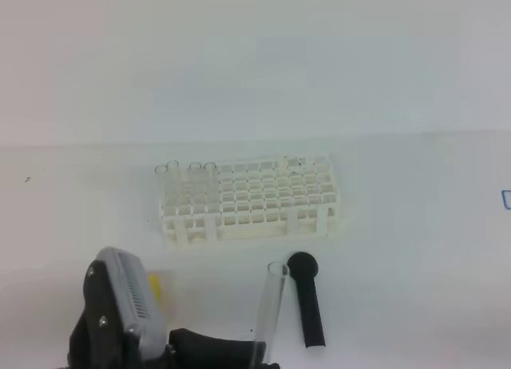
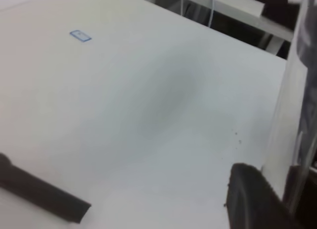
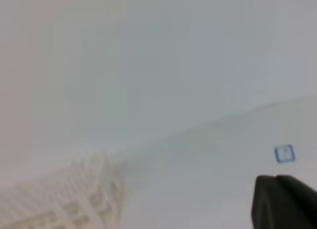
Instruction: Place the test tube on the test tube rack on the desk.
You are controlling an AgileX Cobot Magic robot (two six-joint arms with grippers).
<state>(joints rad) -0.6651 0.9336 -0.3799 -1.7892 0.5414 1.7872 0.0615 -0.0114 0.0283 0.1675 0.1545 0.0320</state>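
Desk (image 1: 415,249) white; rack (image 1: 255,200) mid-desk, several tubes in its left holes. Left gripper (image 2: 277,189) clamped on the tube (image 1: 271,309), held upright near a black stick (image 1: 307,305), short of the rack. Right gripper (image 3: 282,201) closed, empty. Carry step; next, tube over a free hole, then lower.

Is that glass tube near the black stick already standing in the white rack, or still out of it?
Out. The test tube is held by the left gripper, tilted slightly, in front of the test tube rack, beside the black stick.
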